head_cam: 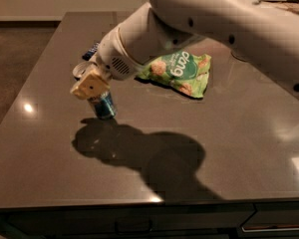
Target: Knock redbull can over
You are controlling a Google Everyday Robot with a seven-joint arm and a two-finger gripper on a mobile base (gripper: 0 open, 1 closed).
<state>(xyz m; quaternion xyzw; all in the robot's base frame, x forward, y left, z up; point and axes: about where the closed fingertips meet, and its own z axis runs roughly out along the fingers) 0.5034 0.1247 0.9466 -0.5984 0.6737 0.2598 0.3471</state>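
Note:
The redbull can (103, 107), blue and silver, is held tilted in my gripper over the dark table (199, 133) near its left side. Its top shows past my gripper, at the upper left. My gripper (89, 82), with a tan tip, is closed around the middle of the can, at the end of the white arm (189, 19) that reaches in from the upper right. The arm's shadow falls on the table just in front of the can.
A green chip bag (182, 71) lies flat to the right of the can, behind the arm. A dark blue snack wrapper (89, 51) lies behind the gripper. The table's left edge (20, 103) and front edge (139, 203) are near.

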